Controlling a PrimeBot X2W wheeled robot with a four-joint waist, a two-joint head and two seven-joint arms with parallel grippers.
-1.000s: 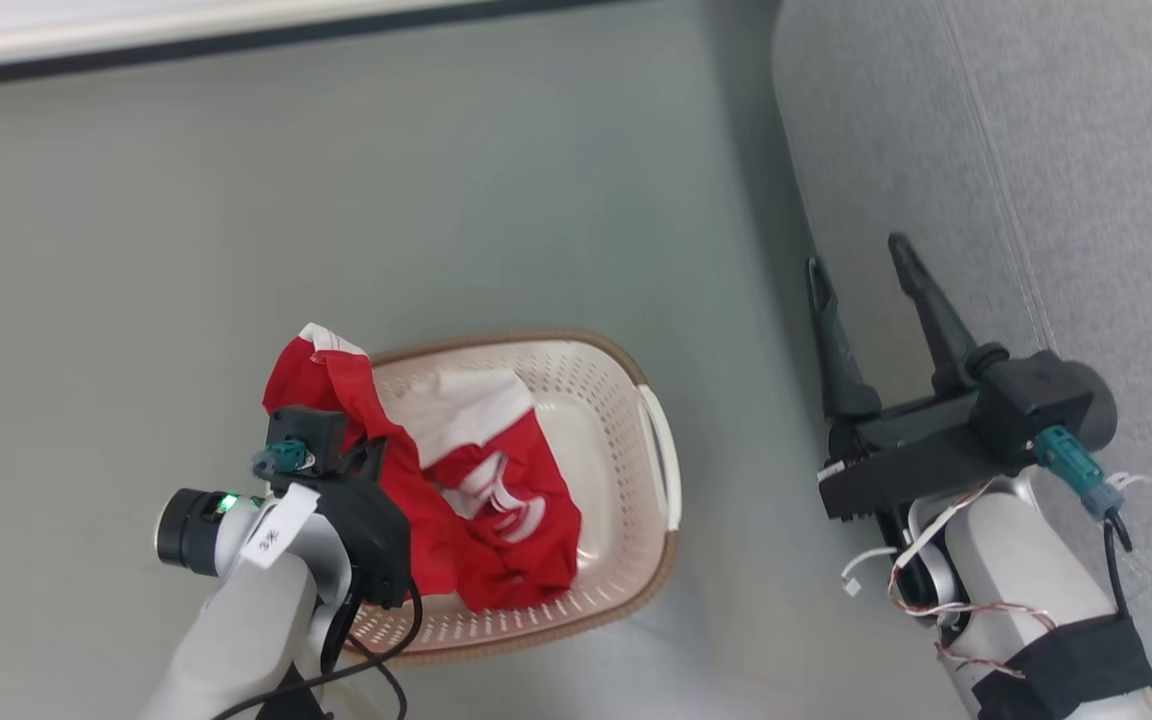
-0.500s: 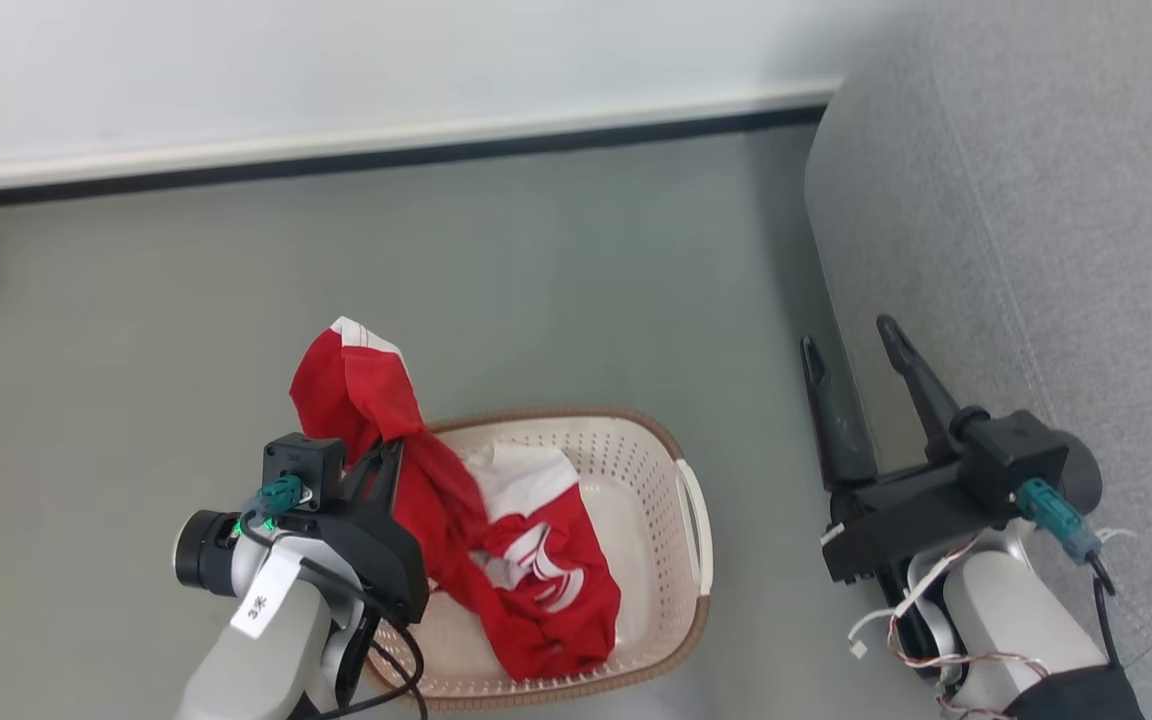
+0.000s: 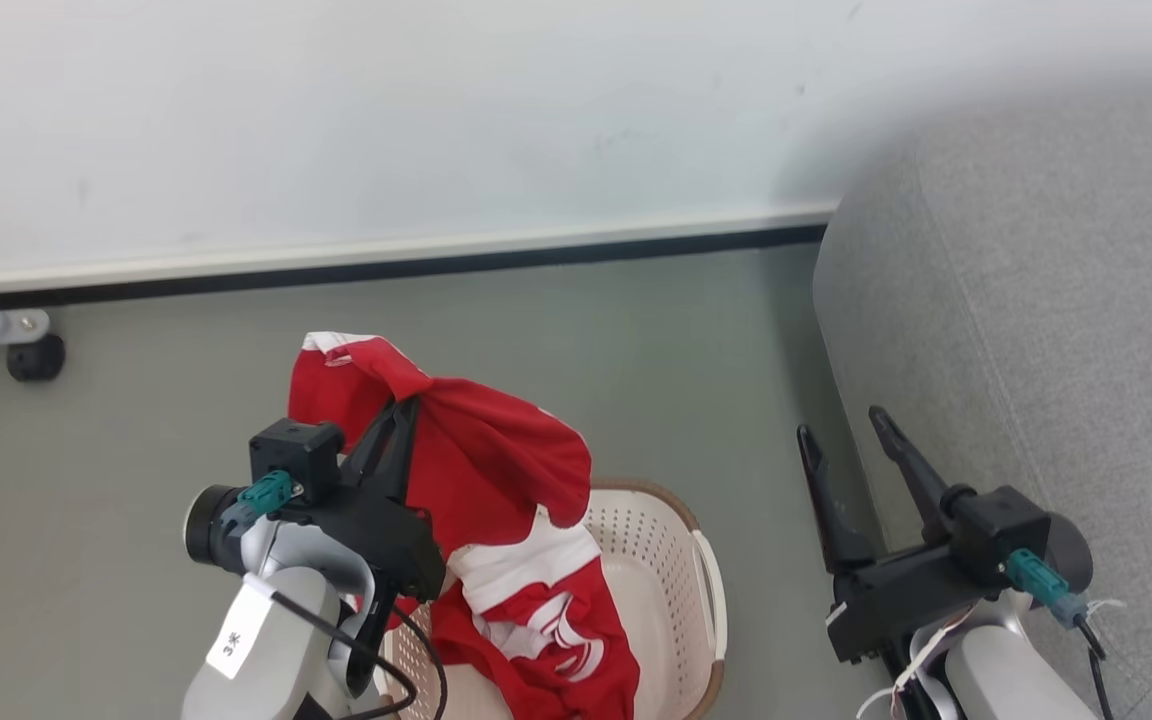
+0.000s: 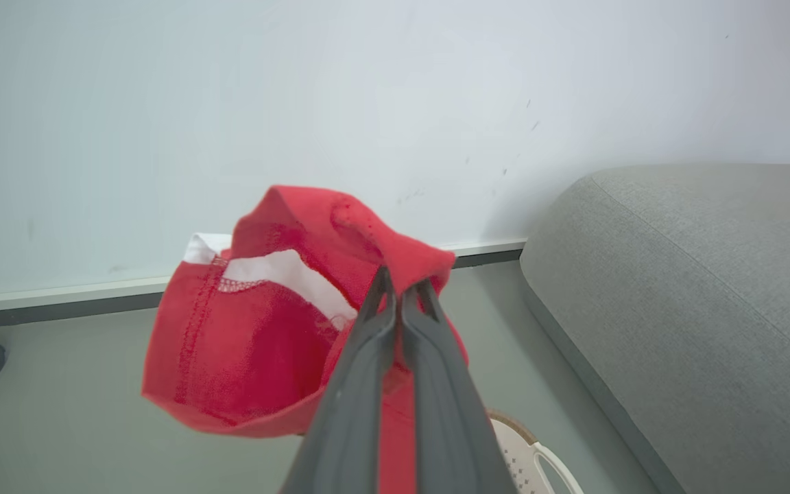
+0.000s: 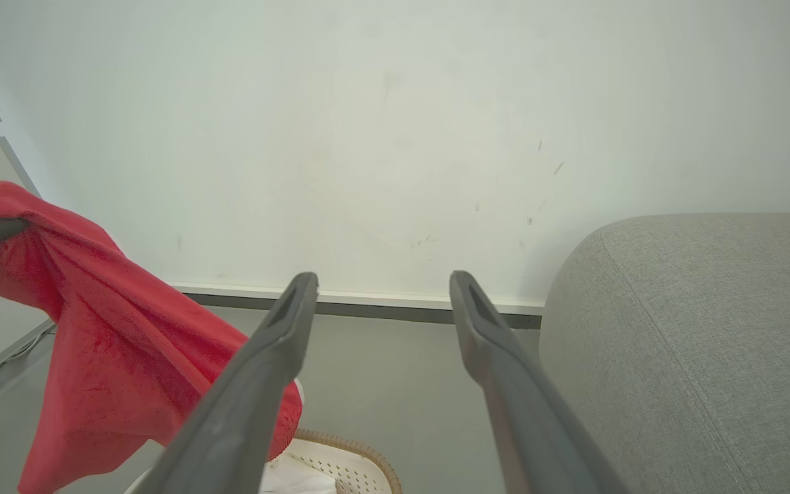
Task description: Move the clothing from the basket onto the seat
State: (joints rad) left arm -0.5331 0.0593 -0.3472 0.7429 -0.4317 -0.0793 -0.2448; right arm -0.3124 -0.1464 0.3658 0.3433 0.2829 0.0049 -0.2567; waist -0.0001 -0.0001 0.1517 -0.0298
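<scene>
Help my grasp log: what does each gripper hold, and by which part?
The left gripper is shut on the red garment, pinching a bunched fold near its white-striped edge. The right gripper is open, holding nothing.

Head view: high, looking forward and down. Left wrist view, right wrist view: lower, side by side, both facing the white painted wall (image 4: 367,103). All 3 share the soft red white-striped garment (image 3: 496,470), cream perforated plastic basket (image 3: 661,570), grey woven-fabric couch (image 3: 1036,350).
</scene>
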